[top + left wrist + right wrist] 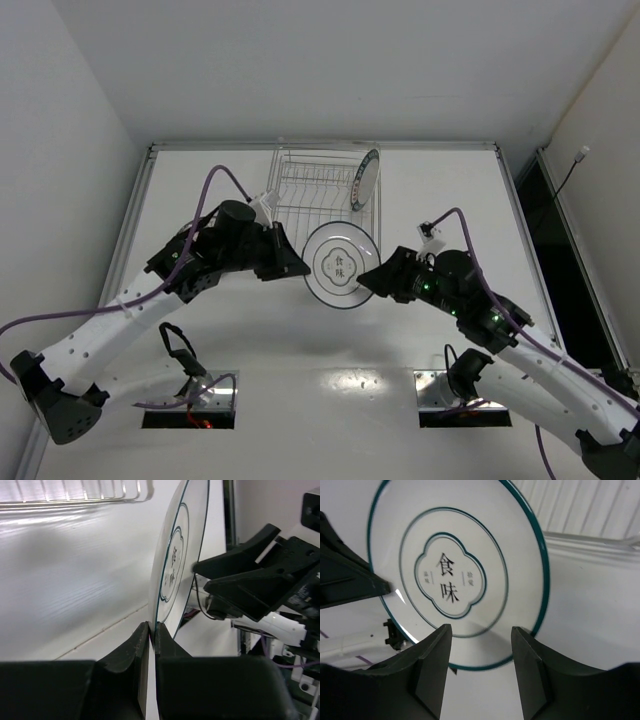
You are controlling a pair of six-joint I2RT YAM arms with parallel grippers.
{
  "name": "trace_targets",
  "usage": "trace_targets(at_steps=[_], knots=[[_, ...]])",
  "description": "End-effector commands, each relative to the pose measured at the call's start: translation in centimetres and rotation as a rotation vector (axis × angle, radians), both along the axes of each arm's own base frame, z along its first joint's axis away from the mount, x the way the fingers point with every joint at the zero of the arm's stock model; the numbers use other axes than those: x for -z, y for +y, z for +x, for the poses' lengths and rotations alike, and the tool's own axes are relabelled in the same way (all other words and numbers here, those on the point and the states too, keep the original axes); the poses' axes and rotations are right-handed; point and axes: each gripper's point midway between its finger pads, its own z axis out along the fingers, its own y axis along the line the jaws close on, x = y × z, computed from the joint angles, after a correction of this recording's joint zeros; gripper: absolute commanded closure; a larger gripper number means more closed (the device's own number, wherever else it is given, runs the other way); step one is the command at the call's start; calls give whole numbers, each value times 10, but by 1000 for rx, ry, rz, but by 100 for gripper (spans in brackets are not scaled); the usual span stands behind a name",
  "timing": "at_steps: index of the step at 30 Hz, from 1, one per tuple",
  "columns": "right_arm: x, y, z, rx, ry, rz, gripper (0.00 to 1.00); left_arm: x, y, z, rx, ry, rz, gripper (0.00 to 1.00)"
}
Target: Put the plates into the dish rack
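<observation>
Top external view: a flower-centre plate was seen held up by its rim at the near edge of the dish rack, btwn the two arms and above the white table. It was tilted so that its face, w/ thin dark rim, flower outline and printed characters at ctr, was turned toward the cam. The left gripper was clenched on the plate's left rim. In the left wrist view its two fingers were pressed nearly together w/ the rim pinched btwn them, and the plate was seen almost edge-on. The right gripper was placed at the opposite rim, released. In the right wrist view its fingers were parted, w/ the plate's face visible beyond the gap and nothing pinched. Whether a fingertip touched the rim could not be told. A patterned-rim plate was stood upright among the prongs at the rack's far right corner.
</observation>
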Motion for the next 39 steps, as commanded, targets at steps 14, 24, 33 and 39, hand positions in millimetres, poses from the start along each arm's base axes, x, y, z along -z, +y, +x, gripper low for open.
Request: trace_targets(at_steps=[14, 24, 33, 39], knots=[[-55, 1, 5, -7, -194, 102, 55, -70, 2, 1, 14, -114, -244, 100], [-50, -17, 6, 53, -203, 53, 55, -87, 14, 7, -3, -159, -254, 100], [-59, -5, 14, 37, -224, 92, 54, -85, 12, 6, 11, -136, -262, 100], [-60, 2, 27, 46, -235, 100, 58, -88, 9, 1, 31, -128, -310, 100]])
